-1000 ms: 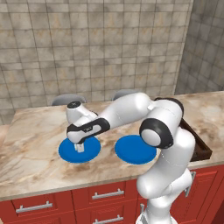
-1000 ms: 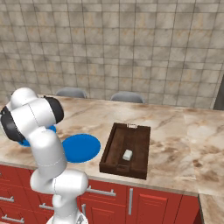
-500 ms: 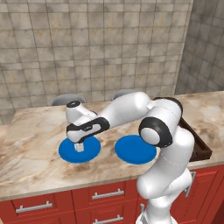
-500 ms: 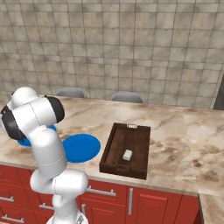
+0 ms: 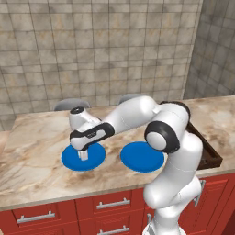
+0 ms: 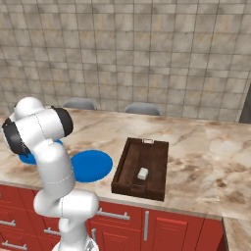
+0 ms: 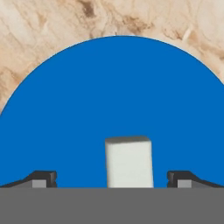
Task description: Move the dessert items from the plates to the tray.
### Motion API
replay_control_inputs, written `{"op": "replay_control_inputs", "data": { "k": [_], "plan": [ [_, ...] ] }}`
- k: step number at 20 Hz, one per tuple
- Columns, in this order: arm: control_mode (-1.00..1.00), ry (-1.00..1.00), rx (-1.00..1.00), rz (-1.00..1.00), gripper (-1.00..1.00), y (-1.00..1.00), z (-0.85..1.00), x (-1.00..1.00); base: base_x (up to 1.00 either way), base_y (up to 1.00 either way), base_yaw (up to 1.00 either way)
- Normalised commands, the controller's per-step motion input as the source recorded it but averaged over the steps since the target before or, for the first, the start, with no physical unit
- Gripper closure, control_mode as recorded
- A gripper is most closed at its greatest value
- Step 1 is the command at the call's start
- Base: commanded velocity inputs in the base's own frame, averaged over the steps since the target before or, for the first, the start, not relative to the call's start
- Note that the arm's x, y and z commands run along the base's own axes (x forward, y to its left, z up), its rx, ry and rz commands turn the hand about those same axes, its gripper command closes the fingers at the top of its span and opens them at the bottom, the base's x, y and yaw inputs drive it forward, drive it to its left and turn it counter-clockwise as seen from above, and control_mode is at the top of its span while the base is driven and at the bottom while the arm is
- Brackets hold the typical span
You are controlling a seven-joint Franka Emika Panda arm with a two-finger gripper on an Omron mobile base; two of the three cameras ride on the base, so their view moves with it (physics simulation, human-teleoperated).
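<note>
Tool (image 7: 112,179) straddles cube (image 7: 129,161) (seemingly untouched) on plate (image 7: 118,92).

2 plates on the counter (image 5: 36,170), side by side: left plate (image 5: 73,160) under my gripper (image 5: 83,155), right plate (image 5: 142,157) just beside it, apart, not touching. Tray (image 6: 128,169) on the counter to the right of the right plate, near it, long side running away from the front edge. 1 dessert cube (image 6: 142,173) lies in the tray, toward its front half. Other dessert cube (image 7: 129,162) sits on the left plate, between my fingertips (image 7: 43,178), a gap on each side. 2 chair backs (image 6: 80,103) behind the counter's far edge. Drawer fronts (image 5: 39,216) below the counter's front edge.
</note>
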Motion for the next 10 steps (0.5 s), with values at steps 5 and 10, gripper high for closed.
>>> {"op": "replay_control_inputs", "data": {
  "k": [5,10],
  "plan": [
    [-1.00,0.00,0.00,0.03,-1.00,0.00,-0.16,0.00,0.00,0.00,0.00],
    [-1.00,0.01,0.00,0.03,-1.00,0.00,-0.14,0.00,0.00,0.00,0.00]
  ]
}}
